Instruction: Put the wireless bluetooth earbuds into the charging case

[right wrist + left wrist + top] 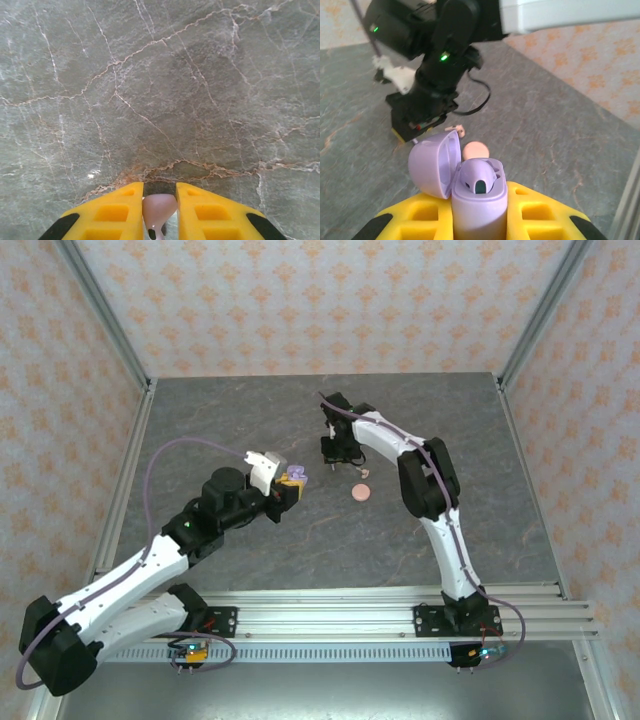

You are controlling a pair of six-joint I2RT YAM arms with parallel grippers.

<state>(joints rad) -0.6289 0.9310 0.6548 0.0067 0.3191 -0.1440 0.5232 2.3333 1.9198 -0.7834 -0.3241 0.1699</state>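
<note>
Left gripper [291, 489] clamped on open purple charging case [480, 195], right gripper [160, 196] pinching a pale earbud [159, 210] over the table [150, 75].

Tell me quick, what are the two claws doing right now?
Left claw: shut on the purple charging case, whose lid is open.
Right claw: shut on a small pale earbud.

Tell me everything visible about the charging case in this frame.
The charging case is pale purple, smooth, glossy plastic with rounded corners. Its hinged lid stands open, swung to the left in the left wrist view, exposing moulded wells and a seated earbud with a dark patch. The case stands upright, clamped between the yellow fingers of the left claw.
</note>
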